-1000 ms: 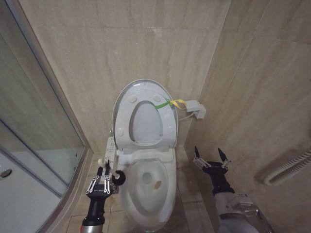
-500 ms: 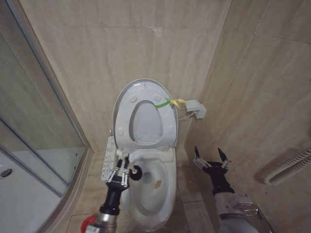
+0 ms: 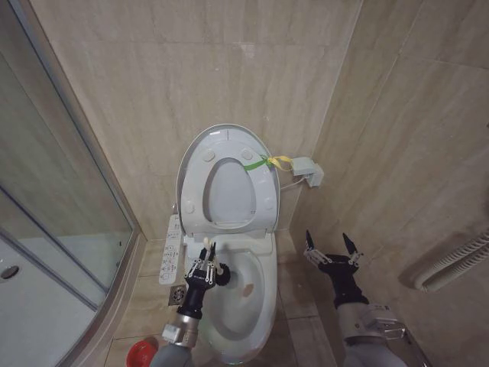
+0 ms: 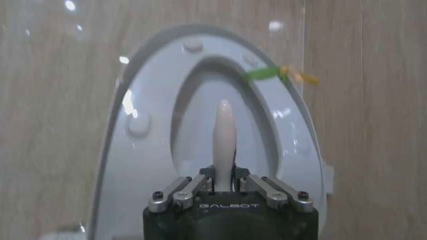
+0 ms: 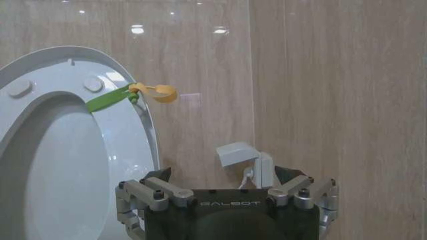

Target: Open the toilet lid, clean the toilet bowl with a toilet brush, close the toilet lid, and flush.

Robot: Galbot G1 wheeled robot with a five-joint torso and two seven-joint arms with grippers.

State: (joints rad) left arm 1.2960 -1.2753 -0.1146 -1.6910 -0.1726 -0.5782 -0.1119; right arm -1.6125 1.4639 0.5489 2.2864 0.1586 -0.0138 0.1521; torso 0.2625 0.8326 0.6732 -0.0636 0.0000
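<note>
Toilet brush (image 4: 223,145) sits clamped between the fingers (image 4: 190,184) of our left gripper (image 3: 207,261), its slim white handle rising straight out past the fingertips in the left wrist view. In the head view we see those fingers poised over the left rim of the toilet bowl (image 3: 258,304), with a dark round piece just to their right, above the basin; we cannot tell whether it touches the ceramic. Beyond the fingers, the toilet lid (image 3: 192,162) stands upright against the tiled wall (image 3: 137,99), and the white seat ring (image 3: 263,200) with its oval hole is folded up flat against it. A yellow-green strap loop (image 3: 269,161) hangs at the raised rim, up and to the right of our left fingers. The white button panel (image 3: 172,251) lies just to the left of those fingers, beside the bowl. Below and to the left of them, near the arm, a small red cup holder (image 3: 143,353) stands on the floor (image 3: 145,302).

Our right gripper (image 3: 333,249) hovers well to the right of the bowl with its fingers (image 3: 309,243) spread wide and nothing between them. Past those fingers, a small white wall fitting (image 5: 243,159) is fixed to the tiles near the strap loop. A glass shower screen (image 3: 53,214) runs along the far left.
</note>
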